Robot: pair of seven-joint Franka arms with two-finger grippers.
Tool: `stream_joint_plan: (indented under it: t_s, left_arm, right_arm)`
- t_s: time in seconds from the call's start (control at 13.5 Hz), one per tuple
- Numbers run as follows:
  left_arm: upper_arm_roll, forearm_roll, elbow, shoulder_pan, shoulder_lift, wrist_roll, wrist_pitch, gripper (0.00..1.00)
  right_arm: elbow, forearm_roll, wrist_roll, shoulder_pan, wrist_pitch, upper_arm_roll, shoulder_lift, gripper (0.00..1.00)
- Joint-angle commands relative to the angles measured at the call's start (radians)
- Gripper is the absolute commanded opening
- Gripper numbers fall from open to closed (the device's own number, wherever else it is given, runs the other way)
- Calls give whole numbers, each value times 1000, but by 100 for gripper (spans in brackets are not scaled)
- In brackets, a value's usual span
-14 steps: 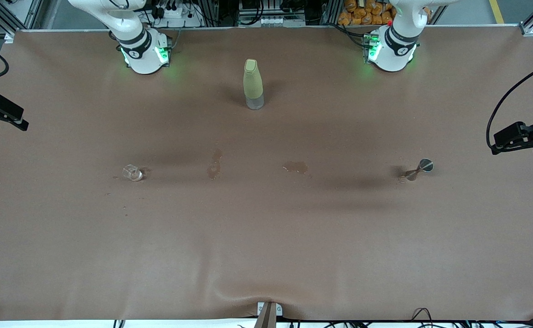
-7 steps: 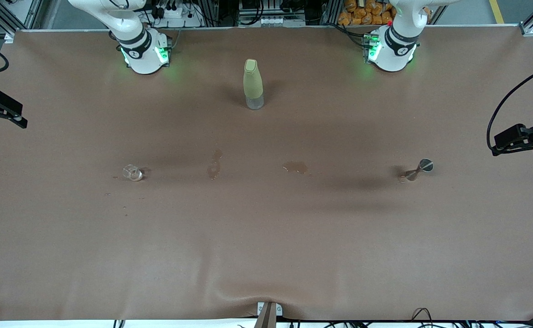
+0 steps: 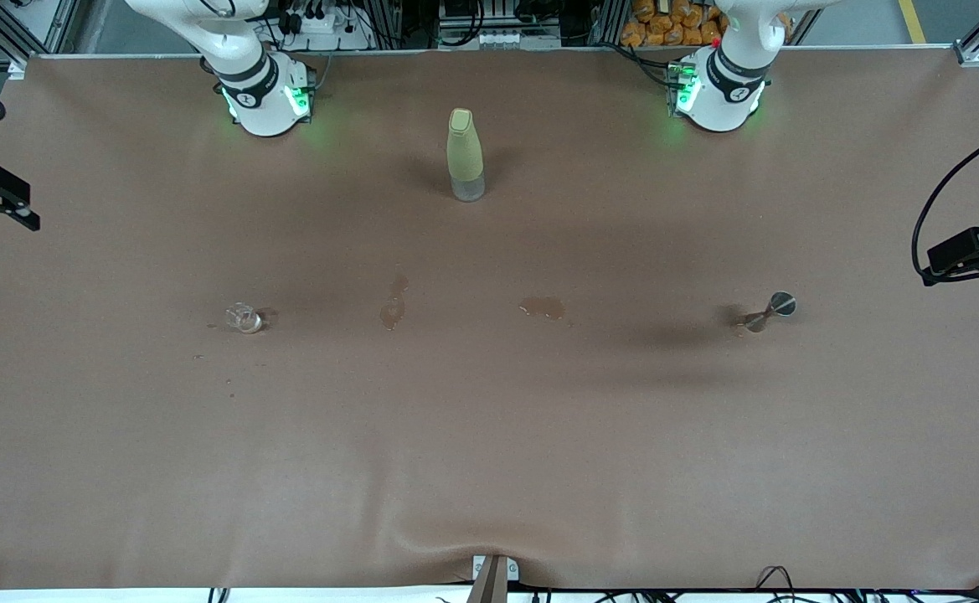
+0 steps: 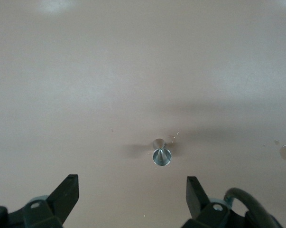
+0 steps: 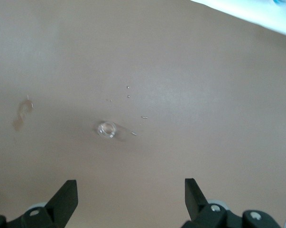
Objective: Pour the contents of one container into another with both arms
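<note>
Jaws stand wide on both grippers, holding nothing. High over the brown bench [image 3: 489, 435], the left gripper [image 4: 132, 197] hangs above the steel jigger [image 3: 770, 311], at the left arm's end; the right gripper [image 5: 131, 199] hangs above the small clear glass [image 3: 244, 318], at the right arm's end. Between the arm bases, farther from the front camera than the jigger, stands a pale green bottle [image 3: 465, 154], upright.

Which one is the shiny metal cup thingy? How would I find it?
Start at the tall pale green bottle standing between the two arm bases. Move nearer the front camera and toward the left arm's end of the brown table. There stands the small silver hourglass-shaped metal measuring cup; the small clear glass cup is see-through.
</note>
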Motion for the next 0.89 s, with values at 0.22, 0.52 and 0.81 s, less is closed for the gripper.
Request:
stream_joint_plan:
  t_s: [0.22,0.52,0.81]
  left_arm:
    - [-2,21,15,26,5,44,-3,100]
    - [-2,21,14,32,5,60,-3,100]
    - [-4,20,14,63,11,123,-3,100]
  right_arm:
    - [8,6,-623,-98,21,10,-12,100]
    - [11,20,-967,-144,56,9,-14,100]
    - [11,41,-1066,-184,55,7,-12,100]
